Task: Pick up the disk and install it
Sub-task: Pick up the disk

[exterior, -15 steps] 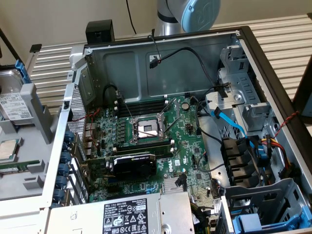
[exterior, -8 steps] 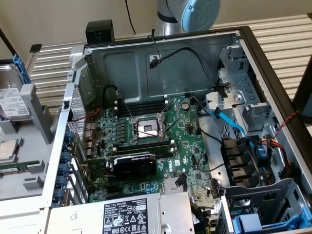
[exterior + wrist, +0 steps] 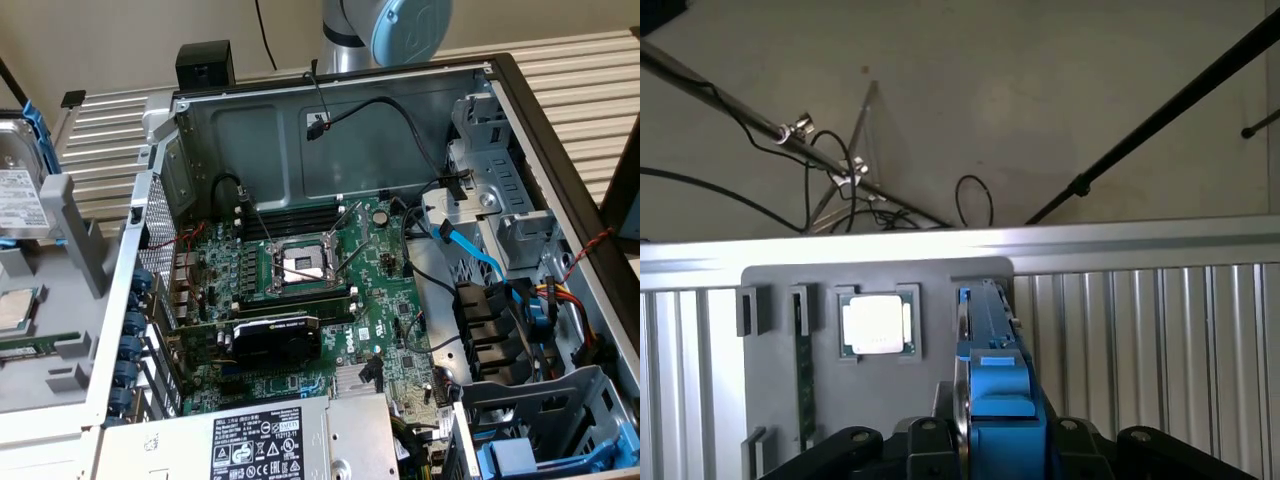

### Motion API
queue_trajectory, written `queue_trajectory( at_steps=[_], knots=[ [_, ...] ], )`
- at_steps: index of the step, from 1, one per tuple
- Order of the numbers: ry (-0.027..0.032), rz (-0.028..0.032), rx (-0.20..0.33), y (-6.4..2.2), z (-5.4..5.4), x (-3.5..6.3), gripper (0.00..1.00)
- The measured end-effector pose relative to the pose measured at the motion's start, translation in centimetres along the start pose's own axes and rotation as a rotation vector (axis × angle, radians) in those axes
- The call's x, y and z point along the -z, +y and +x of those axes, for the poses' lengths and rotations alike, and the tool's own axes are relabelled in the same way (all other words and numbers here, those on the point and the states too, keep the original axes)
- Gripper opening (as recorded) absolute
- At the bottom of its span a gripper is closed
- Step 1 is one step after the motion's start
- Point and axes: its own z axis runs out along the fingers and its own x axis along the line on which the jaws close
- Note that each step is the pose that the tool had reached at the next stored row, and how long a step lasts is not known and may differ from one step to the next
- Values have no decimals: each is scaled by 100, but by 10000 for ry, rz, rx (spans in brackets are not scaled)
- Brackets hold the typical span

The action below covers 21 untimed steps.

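The disk (image 3: 18, 190), silver-grey with a white label and a blue carrier, stands on edge in a slot of the grey holder (image 3: 60, 370) at the exterior view's left edge, outside the open computer case (image 3: 330, 130). In the wrist view the disk (image 3: 990, 340) is edge-on, blue carrier uppermost, still seated in the grey holder (image 3: 880, 400). My gripper (image 3: 1000, 445) straddles its near end, with a black finger (image 3: 928, 440) pressed against each side of the carrier.
A square processor chip (image 3: 876, 325) and a memory stick (image 3: 803, 390) sit in neighbouring slots of the holder. Inside the case lie the motherboard (image 3: 300, 270), a labelled power-supply box (image 3: 270, 440), metal drive bays (image 3: 500, 210) and loose cables (image 3: 470, 250).
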Motion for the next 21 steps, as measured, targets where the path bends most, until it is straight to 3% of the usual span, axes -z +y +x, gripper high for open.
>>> queue_trajectory(
  at_steps=[4,9,17,21],
  knots=[
    [71,16,-1,0,-2,20,37],
    [260,56,-1,1,-8,117,37],
    [455,222,-3,3,-15,273,37],
    [495,383,-4,2,-22,335,37]
  ],
)
